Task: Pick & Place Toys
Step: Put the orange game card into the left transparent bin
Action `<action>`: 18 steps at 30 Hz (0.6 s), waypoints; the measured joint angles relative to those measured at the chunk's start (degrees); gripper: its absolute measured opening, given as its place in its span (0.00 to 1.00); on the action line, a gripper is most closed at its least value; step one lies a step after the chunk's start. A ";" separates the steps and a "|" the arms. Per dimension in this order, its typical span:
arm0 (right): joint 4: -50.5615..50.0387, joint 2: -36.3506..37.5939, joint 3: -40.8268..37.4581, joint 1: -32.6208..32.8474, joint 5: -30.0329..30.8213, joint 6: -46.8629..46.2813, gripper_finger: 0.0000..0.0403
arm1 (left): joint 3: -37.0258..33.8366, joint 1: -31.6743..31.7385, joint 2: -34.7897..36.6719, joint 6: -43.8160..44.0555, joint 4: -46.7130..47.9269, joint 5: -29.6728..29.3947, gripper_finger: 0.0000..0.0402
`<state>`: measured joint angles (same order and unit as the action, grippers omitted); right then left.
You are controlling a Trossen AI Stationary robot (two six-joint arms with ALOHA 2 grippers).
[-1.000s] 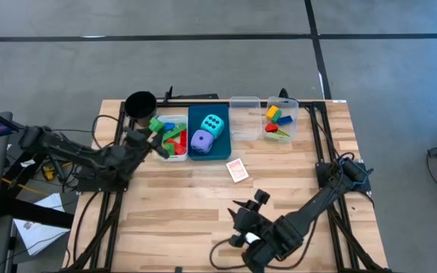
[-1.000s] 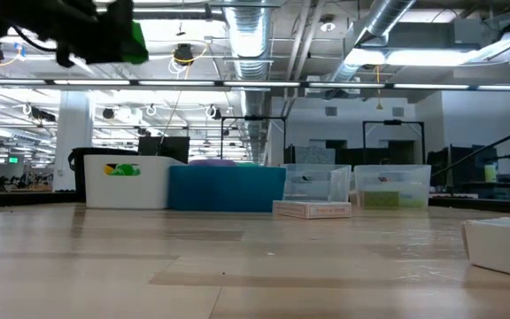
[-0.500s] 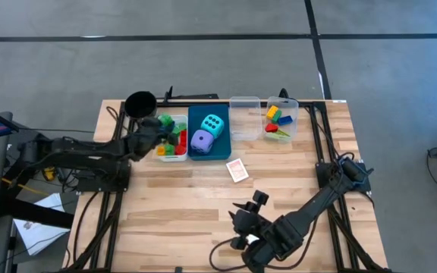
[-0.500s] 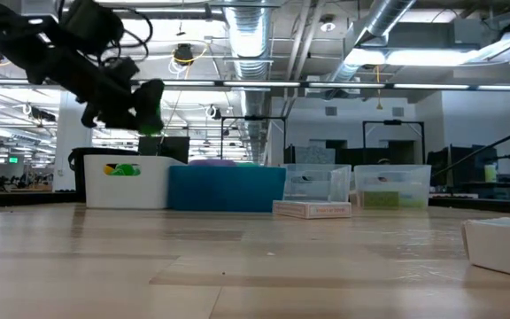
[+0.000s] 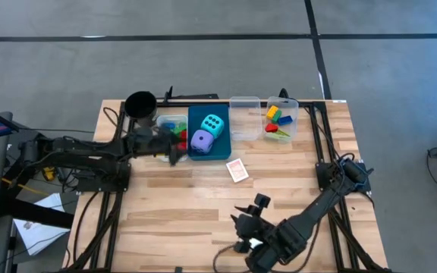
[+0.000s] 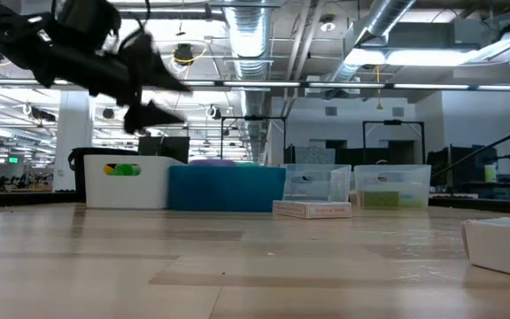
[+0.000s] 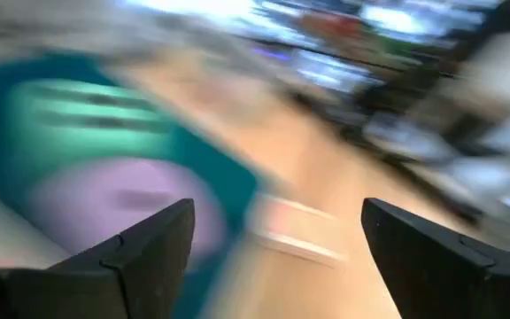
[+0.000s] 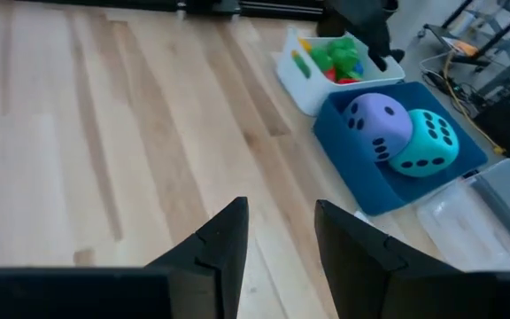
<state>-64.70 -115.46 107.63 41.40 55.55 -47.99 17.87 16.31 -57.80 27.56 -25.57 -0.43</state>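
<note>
Right now most of the bricks (image 5: 174,134) lie in the white bin (image 5: 171,157) near the table's (image 5: 165,212) back edge, and more bricks (image 5: 277,121) sit in a clear bin (image 5: 281,118) toward the back right corner. Just beside the white bin, the blue bin (image 5: 220,153) holds the cyan die (image 5: 214,125) and the purple die (image 5: 202,140), touching each other. A pack of cards lies flat on the wood a little in front of the blue bin.

The left gripper (image 5: 165,144) is stretched out over the white bin, up in the air. Its two fingers (image 6: 153,112) are spread wide, with nothing between them. The right gripper (image 5: 243,220) waits raised near the front edge, its fingers (image 8: 220,237) parted and holding nothing.

From above, another clear bin (image 5: 244,116) stands between the blue bin and the brick bin, and a black cup (image 5: 140,103) sits at the back left. The low view shows the bins in a row along the far edge. The right wrist view shows the dots on both dice.
</note>
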 joint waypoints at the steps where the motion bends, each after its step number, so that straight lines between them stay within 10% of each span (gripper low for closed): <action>1: -0.11 0.00 0.00 0.49 -0.06 -0.01 0.32 | 0.00 -1.76 0.02 0.66 -1.71 5.00 0.79; 6: -2.14 0.00 0.00 2.66 -0.16 -3.84 0.32 | 0.00 -16.94 -0.09 0.29 -7.35 8.70 0.76; 18: -8.75 0.00 0.00 1.63 -7.59 -14.55 0.32 | 0.71 -42.29 -11.77 -17.14 -31.24 -21.60 0.75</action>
<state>-73.45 -115.46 107.63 43.03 47.97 -62.54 18.58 -25.98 -69.57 10.41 -56.81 -22.03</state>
